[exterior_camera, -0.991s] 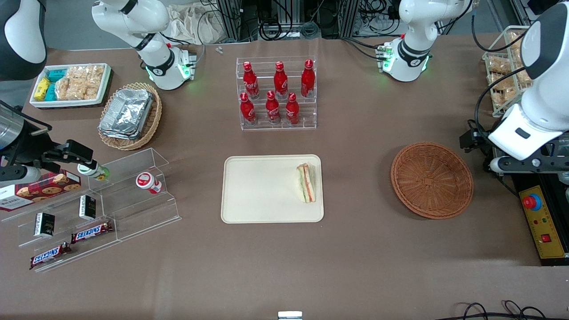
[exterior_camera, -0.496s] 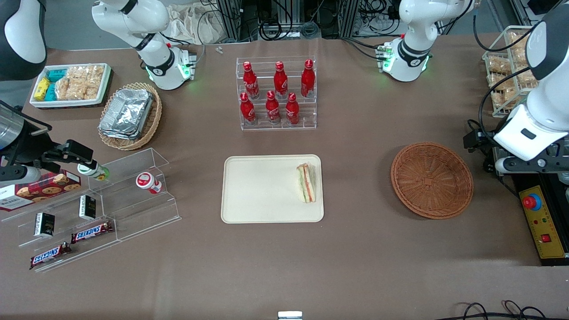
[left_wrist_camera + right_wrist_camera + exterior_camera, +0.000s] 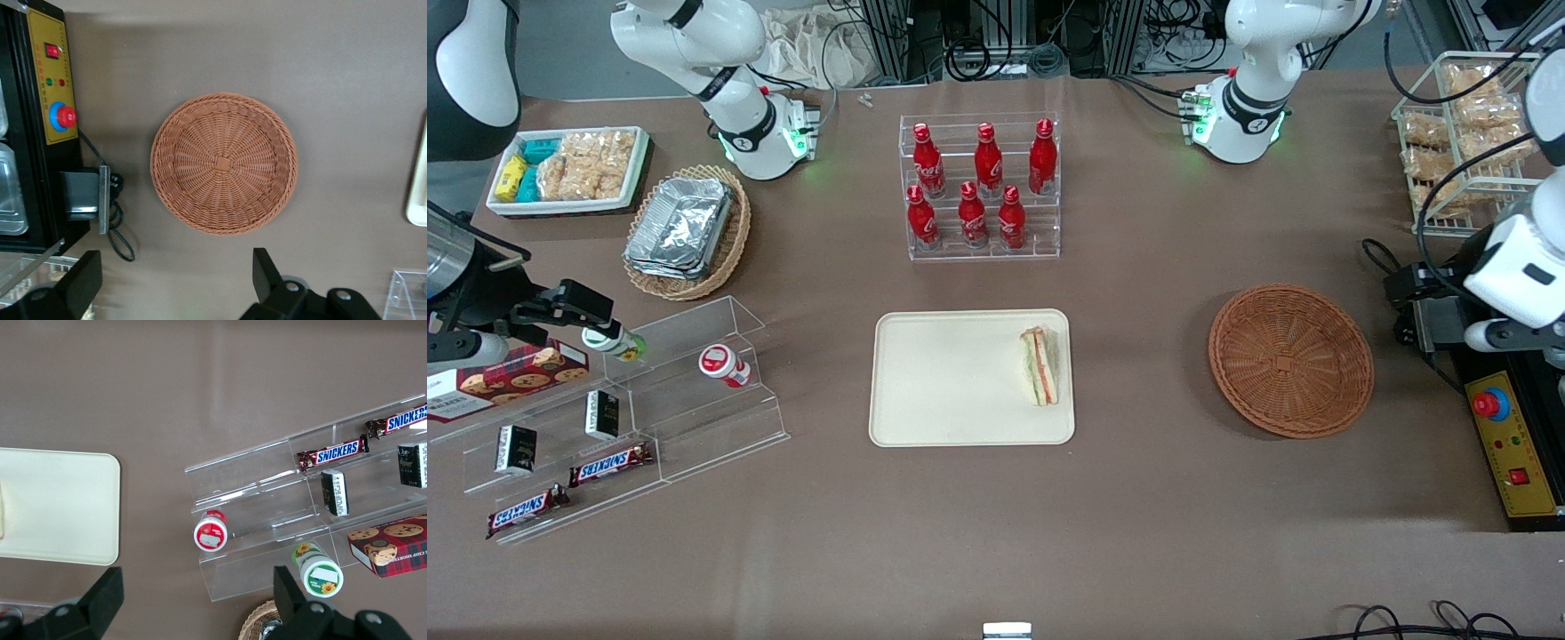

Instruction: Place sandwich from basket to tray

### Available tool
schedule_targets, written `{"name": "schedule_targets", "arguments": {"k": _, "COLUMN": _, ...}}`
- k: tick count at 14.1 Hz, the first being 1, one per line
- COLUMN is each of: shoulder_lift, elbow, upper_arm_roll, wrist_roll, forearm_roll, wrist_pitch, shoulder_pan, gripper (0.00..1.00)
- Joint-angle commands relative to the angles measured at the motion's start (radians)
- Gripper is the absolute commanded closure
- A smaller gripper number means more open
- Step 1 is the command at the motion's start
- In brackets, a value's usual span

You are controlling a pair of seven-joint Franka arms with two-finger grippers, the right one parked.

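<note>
Sandwich [image 3: 1040, 365] rests on tray [image 3: 951, 409] near its 3 o'clock rim; basket [image 3: 1290, 359] sits empty. Gripper [image 3: 177, 283], wide open w/ nothing held, hangs above counter [image 3: 1138, 498] beside basket. Risk: sandwich close to rim, could slide off if tray's bumped.

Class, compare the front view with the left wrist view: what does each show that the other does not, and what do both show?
Only the front view shows the sandwich lying on the tray at the end nearer the basket, plus the red bottles in their rack. Both views show the gripper, open and empty, high above the table beside the basket. Both show the empty basket, an edge of the tray, and the yellow control box with its red button.
</note>
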Motion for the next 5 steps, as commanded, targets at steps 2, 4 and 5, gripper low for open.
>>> {"name": "schedule_targets", "arguments": {"k": 2, "shoulder_lift": -0.036, "elbow": -0.003, "upper_arm_roll": 0.220, "wrist_roll": 0.081, "forearm_roll": -0.044, "wrist_pitch": -0.019, "shoulder_pan": -0.180, "gripper": 0.00}}
{"name": "schedule_targets", "arguments": {"k": 4, "shoulder_lift": -0.033, "elbow": -0.003, "upper_arm_roll": 0.220, "wrist_roll": 0.078, "forearm_roll": -0.044, "wrist_pitch": -0.016, "shoulder_pan": -0.183, "gripper": 0.00}}
{"name": "schedule_targets", "arguments": {"k": 5, "shoulder_lift": -0.032, "elbow": -0.003, "upper_arm_roll": 0.220, "wrist_roll": 0.075, "forearm_roll": -0.044, "wrist_pitch": -0.014, "shoulder_pan": -0.183, "gripper": 0.00}}
